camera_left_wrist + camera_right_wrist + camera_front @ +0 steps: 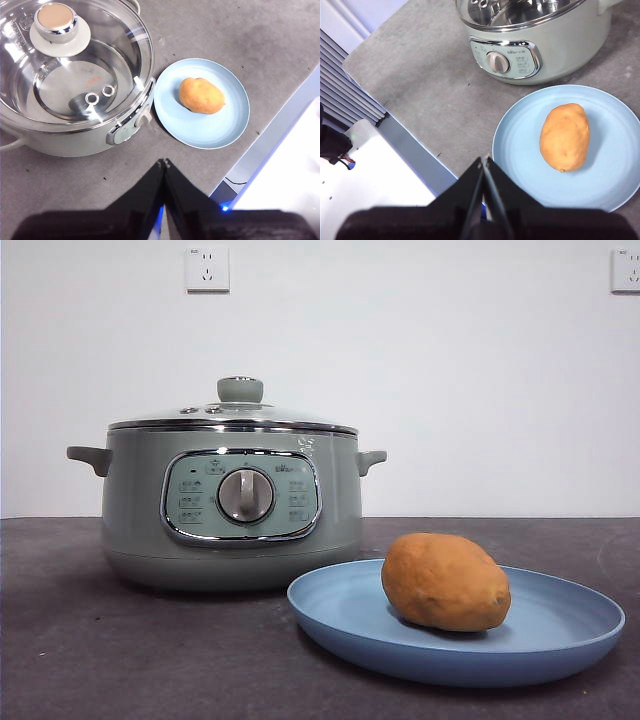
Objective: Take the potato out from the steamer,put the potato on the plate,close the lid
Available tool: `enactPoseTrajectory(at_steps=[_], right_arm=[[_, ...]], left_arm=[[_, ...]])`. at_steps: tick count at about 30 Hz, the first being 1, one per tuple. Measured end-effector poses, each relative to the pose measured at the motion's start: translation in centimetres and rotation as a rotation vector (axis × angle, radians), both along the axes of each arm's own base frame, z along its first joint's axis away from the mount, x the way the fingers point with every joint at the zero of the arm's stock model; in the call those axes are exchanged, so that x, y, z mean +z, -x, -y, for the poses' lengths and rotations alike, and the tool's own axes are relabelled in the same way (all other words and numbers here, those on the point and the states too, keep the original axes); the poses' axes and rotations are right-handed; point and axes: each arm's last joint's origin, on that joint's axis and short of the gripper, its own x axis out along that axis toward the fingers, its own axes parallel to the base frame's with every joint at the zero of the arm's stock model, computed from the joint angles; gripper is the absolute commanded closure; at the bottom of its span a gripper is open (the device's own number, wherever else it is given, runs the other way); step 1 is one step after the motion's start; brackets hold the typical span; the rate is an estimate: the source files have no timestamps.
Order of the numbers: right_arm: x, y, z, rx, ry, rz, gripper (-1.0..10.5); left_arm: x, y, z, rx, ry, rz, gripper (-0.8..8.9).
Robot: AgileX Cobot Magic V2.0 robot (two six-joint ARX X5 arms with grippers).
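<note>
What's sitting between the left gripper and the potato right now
Only bare grey table and the near part of the plate separate the left gripper from the potato, in the left wrist view.

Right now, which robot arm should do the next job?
Probably nothing remains: the orange-brown potato lies on the round light-blue plate, the glass lid sits on the sage-green steamer. For a lid fix, left: its shut pincer looks over the lid.

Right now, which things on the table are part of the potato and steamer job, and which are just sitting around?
Part of the job:
potato, lying on the plate
plate
steamer
lid, closed on the steamer

Just around:
two wall sockets
white surface beside the table

Both claws are shut and hang above the table, holding nothing.
</note>
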Motion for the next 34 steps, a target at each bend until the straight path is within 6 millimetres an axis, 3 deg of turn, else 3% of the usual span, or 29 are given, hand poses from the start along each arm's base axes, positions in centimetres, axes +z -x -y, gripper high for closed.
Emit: enactPoseTrajectory(at_steps=[8, 11, 15, 18, 21, 26, 34], right_arm=[[0.0, 0.0, 0.0, 0.0, 0.0, 0.0, 9.5], [0.0, 0.0, 0.0, 0.0, 0.0, 0.0, 9.5], [0.0, 0.0, 0.0, 0.0, 0.001, -0.001, 9.5], [-0.1, 0.0, 0.0, 0.0, 0.006, -0.007, 9.5], [-0.1, 0.0, 0.0, 0.0, 0.007, -0.008, 9.5], [-0.1, 0.1, 0.0, 0.0, 0.01, -0.011, 9.5], [-0.1, 0.1, 0.0, 0.0, 0.01, -0.012, 9.5]], left_arm=[[0.0, -0.1, 0.0, 0.004, -0.002, 0.009, 8.17], [0.6, -0.4, -0.1, 0.01, 0.015, 0.088, 8.17], [2.8, -0.5, -1.6, 0.071, 0.08, 0.335, 8.17], [4.5, 0.6, -3.3, 0.148, 0.133, 0.539, 8.17], [4.8, 2.1, -4.6, 0.22, 0.17, 0.716, 8.17], [2.1, 3.9, -6.1, 0.314, 0.184, 0.932, 8.17], [-7.2, 5.5, -6.9, 0.386, 0.161, 0.983, 8.17]])
